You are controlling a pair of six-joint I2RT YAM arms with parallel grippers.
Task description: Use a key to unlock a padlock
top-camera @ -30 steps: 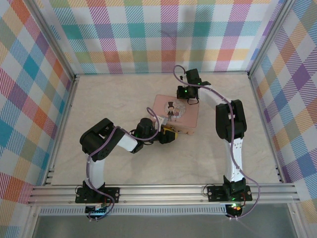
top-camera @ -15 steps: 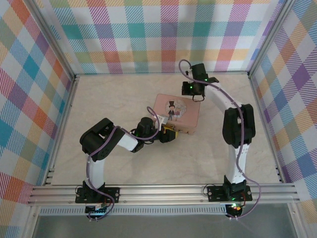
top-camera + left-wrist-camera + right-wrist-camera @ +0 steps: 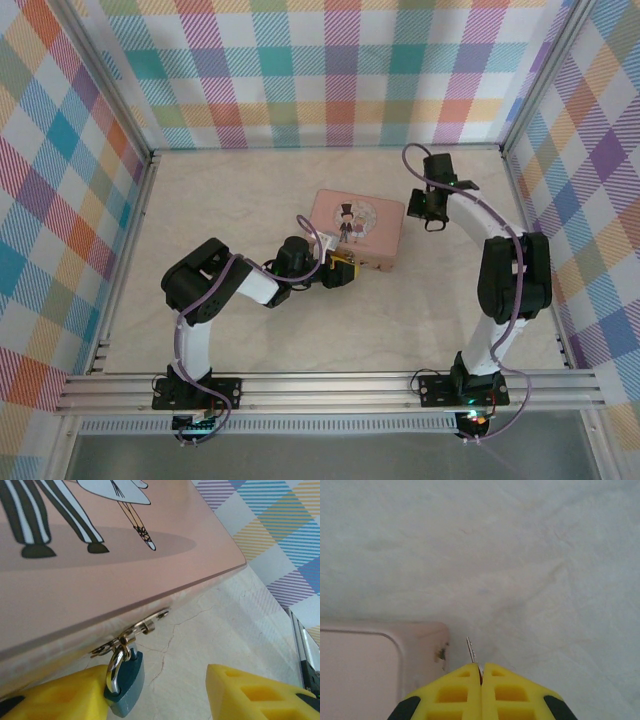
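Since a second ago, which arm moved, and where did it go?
The right gripper swung to the right, off the back of the pink tin, with the key pinched in it. The left gripper stayed open at the padlock, and the tin shifted slightly to the right.

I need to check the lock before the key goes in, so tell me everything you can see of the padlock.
The padlock is small, with a dark teal body and a silvery curved metal shackle. The shackle looks closed and is looped through the metal hasp on the side of the pink tin, so the lock hangs tilted. It sits between the open yellow fingers of the left gripper, seemingly touching one. Its keyhole is hidden.
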